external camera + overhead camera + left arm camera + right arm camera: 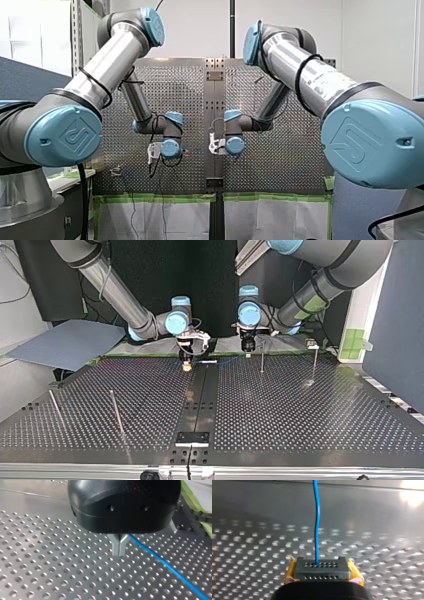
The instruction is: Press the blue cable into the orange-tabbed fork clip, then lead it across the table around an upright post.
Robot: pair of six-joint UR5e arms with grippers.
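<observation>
Wrists down, left tool [119, 553], right tool [322, 566] on blue cable [316, 525]

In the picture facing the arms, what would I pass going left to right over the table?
First post → second post → my right gripper → my left gripper → third post → fourth post.

Left wrist view: thin blue cable [170, 567] slips behind the black housing of my left gripper [119, 553]. Jaws closed, but I can't tell whether they pinch it. Its other end runs out of the picture.

Right wrist view: cable leaves the picture ahead, near end hidden at my right gripper [322, 567].

Front view: both grippers too small to read.
</observation>
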